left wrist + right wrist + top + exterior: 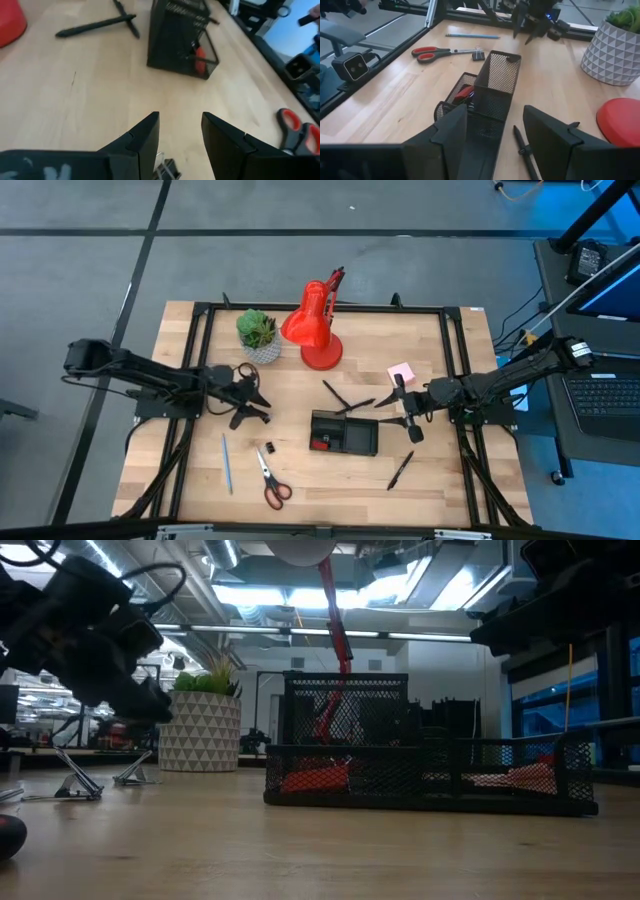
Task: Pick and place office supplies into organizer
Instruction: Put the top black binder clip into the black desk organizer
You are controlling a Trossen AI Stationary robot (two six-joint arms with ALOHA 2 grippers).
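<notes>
The black mesh organizer sits near the middle of the wooden table, with something red lying in its left compartment. The left gripper hovers to the organizer's left, fingers parted with nothing between them — a small black clip lies on the wood just under them. The right gripper hangs at the organizer's right end, its fingers likewise spread and empty. The red-handled scissors lie on the near side, left of the organizer, with another black clip at their tips and the thin blue pen further left. Two black pens cross just beyond the organizer, a third pen lies near-right, and the pink sticky-note pad rests beyond the right gripper. Farther back stand the red lamp and potted plant.
</notes>
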